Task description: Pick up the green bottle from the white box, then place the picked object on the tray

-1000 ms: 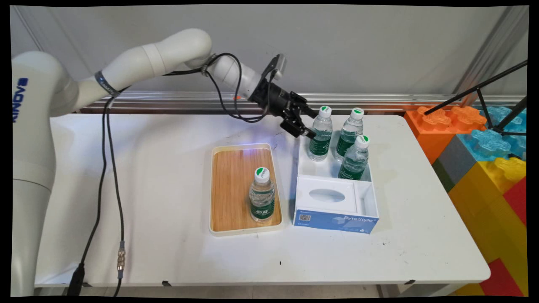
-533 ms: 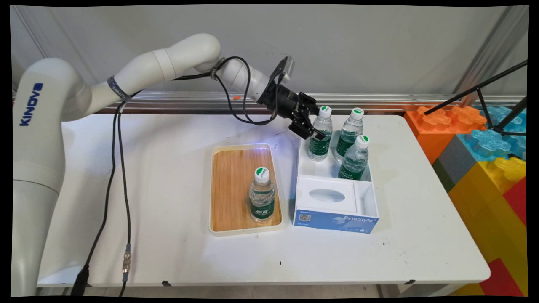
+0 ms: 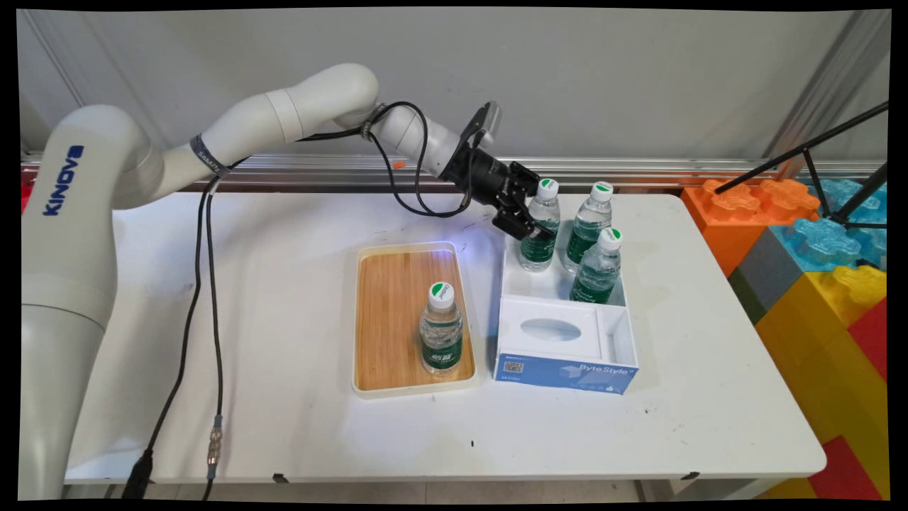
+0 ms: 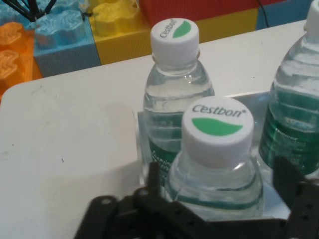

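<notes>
My gripper [image 3: 537, 213] is open, with one finger on each side of a clear water bottle [image 3: 538, 250] that has a white and green cap. That bottle stands at the far left of a white and blue box [image 3: 567, 377]. The hand view has the same bottle [image 4: 217, 130] between my gripper's [image 4: 219, 181] fingers, with small gaps on both sides. Two more bottles share the box: one at the back [image 3: 587, 227] [image 4: 174, 74] and one nearer the front [image 3: 598, 268] [image 4: 294, 124]. Another bottle [image 3: 440, 330] stands on a wooden tray [image 3: 390, 312].
The box has a white insert with an oval hole [image 3: 550, 329] in its near half. Large coloured toy blocks [image 3: 816, 248] are stacked off the table's right edge, with a black tripod [image 3: 837, 170] over them. Black cables [image 3: 206, 319] hang at the left.
The gripper has moved right and slightly down from beside the box to the far-left bottle, and its fingers now straddle that bottle. The bottles and tray have not moved.
</notes>
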`<state>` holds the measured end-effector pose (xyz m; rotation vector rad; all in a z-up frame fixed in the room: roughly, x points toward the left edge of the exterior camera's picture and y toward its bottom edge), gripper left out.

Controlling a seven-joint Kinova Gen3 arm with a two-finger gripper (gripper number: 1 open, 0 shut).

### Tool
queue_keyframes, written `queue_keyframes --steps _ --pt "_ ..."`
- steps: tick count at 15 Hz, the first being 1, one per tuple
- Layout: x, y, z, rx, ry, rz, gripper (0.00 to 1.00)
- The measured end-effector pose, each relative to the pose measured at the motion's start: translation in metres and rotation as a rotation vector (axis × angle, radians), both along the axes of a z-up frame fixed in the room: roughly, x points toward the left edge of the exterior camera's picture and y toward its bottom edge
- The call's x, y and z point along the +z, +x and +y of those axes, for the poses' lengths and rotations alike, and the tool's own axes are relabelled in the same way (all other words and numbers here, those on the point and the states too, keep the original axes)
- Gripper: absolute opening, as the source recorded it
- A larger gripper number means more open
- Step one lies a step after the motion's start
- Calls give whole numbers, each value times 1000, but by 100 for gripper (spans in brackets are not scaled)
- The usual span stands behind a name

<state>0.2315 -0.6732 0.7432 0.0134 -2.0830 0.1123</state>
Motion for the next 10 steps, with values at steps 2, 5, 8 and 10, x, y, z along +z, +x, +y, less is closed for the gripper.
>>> queue_keyframes --steps 2,5,8,10 --pt "-1 0 0 -2 -3 1 0" --pt "-1 0 0 -1 -6 0 0" --pt "2 3 2 6 -1 -2 0" --pt "11 5 3 21 4 9 0"
